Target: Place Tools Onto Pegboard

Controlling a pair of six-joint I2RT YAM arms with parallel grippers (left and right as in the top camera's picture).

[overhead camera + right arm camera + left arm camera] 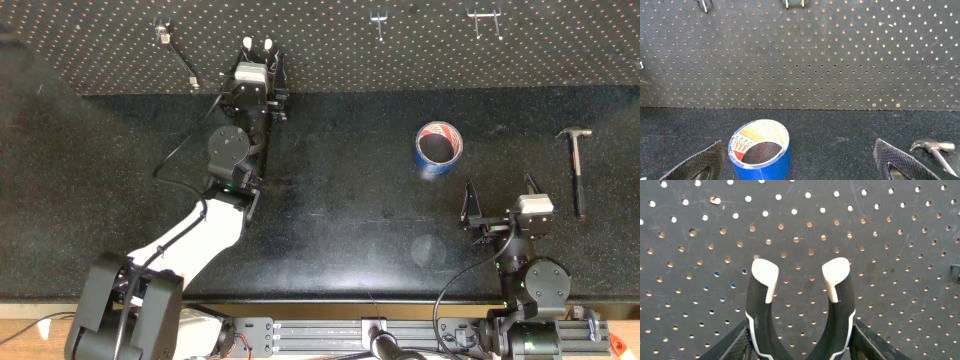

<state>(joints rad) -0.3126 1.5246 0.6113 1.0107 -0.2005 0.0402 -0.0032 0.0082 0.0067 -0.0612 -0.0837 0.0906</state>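
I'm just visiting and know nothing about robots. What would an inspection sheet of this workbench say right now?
Surface: black mat, no spills seen.
Job's things: blue tape roll and hammer lie on the mat. A slim dark tool hangs on the pegboard. Two empty hooks.
Clutter: nothing seen.
Grippers: left gripper closed, up at the pegboard, holding a black tool with white tips. Right gripper open, near the tape roll but apart from it.
Cables: black cable loops beside the left arm.
Surroundings: metal rail along the front edge.

Workshop, pegboard (400, 50) (with hooks (379, 22)), hammer (577, 175)
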